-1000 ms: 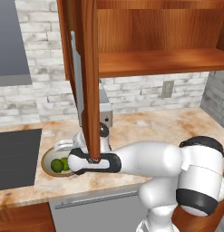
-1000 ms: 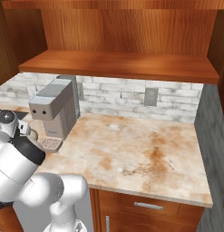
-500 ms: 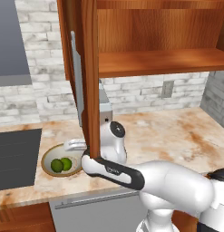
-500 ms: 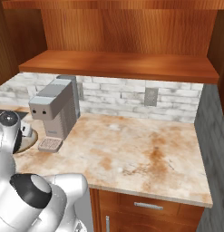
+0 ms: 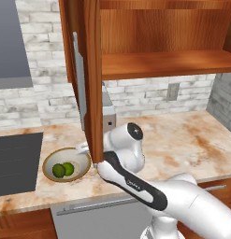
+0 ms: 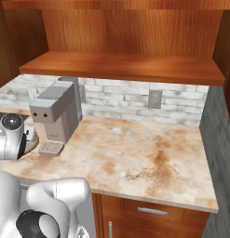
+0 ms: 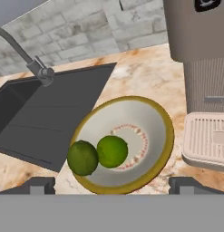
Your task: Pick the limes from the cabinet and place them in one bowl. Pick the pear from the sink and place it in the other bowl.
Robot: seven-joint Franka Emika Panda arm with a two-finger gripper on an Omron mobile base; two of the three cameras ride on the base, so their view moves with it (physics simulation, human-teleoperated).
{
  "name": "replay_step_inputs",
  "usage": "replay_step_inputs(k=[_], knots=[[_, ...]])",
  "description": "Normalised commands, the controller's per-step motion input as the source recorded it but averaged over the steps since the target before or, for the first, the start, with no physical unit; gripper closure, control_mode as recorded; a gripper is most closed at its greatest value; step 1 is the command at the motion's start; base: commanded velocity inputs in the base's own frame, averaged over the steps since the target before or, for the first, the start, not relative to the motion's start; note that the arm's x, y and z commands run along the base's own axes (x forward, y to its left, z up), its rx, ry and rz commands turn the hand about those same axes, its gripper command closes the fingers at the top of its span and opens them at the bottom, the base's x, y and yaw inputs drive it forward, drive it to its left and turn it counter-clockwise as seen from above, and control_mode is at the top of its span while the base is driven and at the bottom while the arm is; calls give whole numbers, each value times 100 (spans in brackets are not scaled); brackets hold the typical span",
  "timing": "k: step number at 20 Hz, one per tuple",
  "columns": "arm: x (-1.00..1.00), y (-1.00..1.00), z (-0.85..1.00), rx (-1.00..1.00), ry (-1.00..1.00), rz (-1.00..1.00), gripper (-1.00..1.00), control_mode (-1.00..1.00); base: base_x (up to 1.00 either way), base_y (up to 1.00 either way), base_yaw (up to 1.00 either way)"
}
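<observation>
We note the two small round green limes (image 7: 99, 154) lying side by side, touching, inside the shallow cream bowl with the olive-gold rim (image 7: 164, 136), the darker one toward the bowl's edge, the brighter one nearer its speckled centre. In the left base view the same limes (image 5: 62, 169) sit in the bowl (image 5: 79, 158) on the mottled beige stone counter (image 5: 191, 140).

The two-finger gripper (image 7: 112, 185) hangs above the bowl, its dark tips spread wide on either side of it, released and holding nothing.

The bowl stands between the dark grey rectangular sink (image 7: 45, 118), with its slim dark tap (image 7: 22, 50), and the grey boxy coffee machine (image 7: 199, 68), just beside the machine's ribbed drip tray (image 7: 205, 139). We cannot see a pear in the part of the basin that shows.

The reddish-brown wooden wall cabinet (image 5: 173, 46) stands with its tall door (image 5: 91, 74) swung out, edge-on in front of the white arm (image 5: 131, 172). The plank shelf (image 6: 125, 67) runs above the counter; the coffee machine (image 6: 56, 114) stands below it against the pale brick wall (image 6: 135, 100).
</observation>
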Motion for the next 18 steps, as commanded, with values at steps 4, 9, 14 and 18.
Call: replay_step_inputs(k=[4,9,14,18], knots=[[-49,-59,60,0,5,0,-100,-100,0,0,0],[-55,-61,48,0,4,0,-100,-100,0,0,0],[-12,-74,54,-6,10,-5,-100,-100,0,0,0],[-1,-87,43,-11,13,-10,-100,-100,0,0,0]])
